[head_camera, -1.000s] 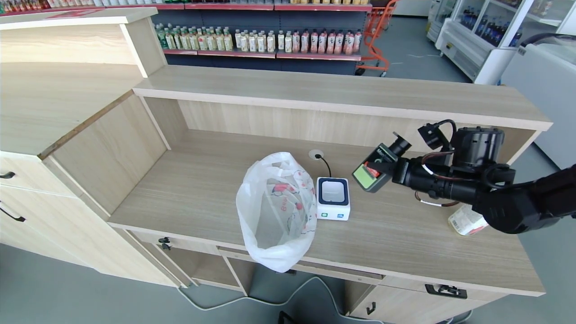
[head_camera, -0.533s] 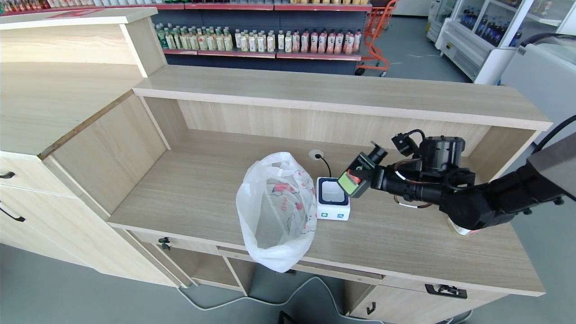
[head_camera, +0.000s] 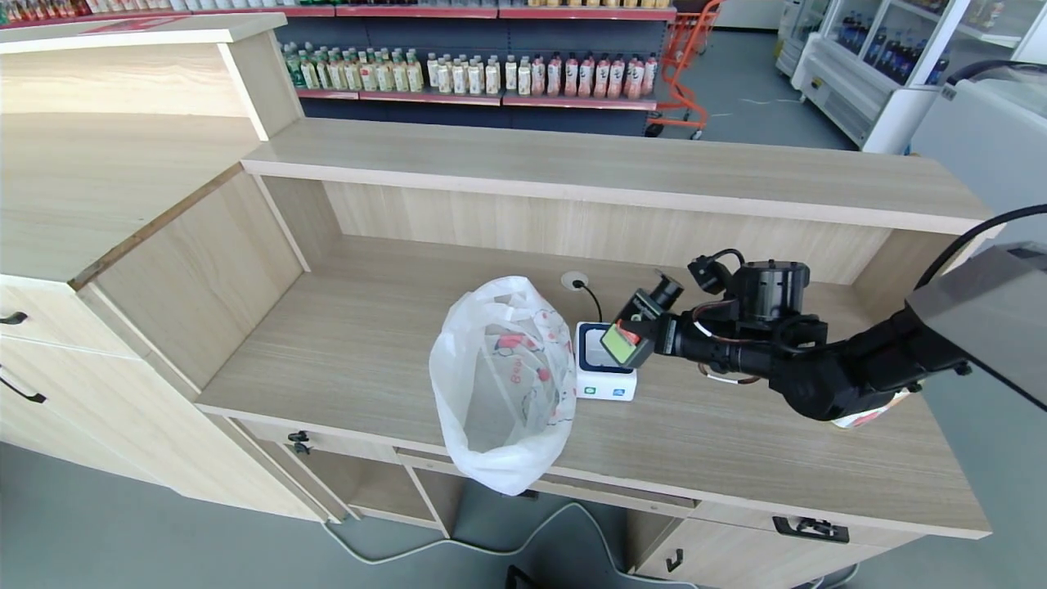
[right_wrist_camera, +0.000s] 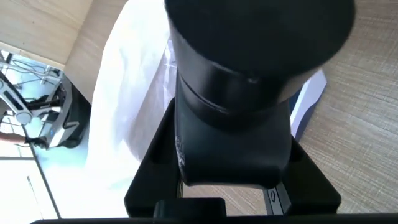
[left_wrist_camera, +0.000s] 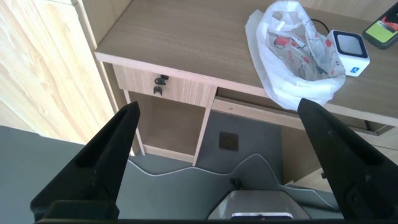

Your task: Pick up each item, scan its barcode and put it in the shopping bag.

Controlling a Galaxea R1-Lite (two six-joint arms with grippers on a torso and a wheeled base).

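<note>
Bottle (head_camera: 620, 344), dark with a green label too small to read, sits clamped in the right gripper (head_camera: 653, 332) just above the scanner (head_camera: 607, 384) beside the shopping bag (head_camera: 503, 384); the left gripper (left_wrist_camera: 219, 109) is spread wide, empty.

Pale wood checkout counter (head_camera: 572, 172), raised ledge, black-handled drawers (head_camera: 810, 528) below. Grey floor (head_camera: 752, 90). Behind: shelves of bottled drinks (head_camera: 491, 75), an orange trolley (head_camera: 687, 57), what look like glass-door coolers (head_camera: 867, 49) at right.

Clamped in right gripper (head_camera: 636, 330): small dark bottle with green face (head_camera: 619, 344), over white square scanner with dark blue frame (head_camera: 605, 386). Stood beside scanner on pale wooden counter (head_camera: 368, 343): open white plastic shopping bag (head_camera: 503, 384).
</note>
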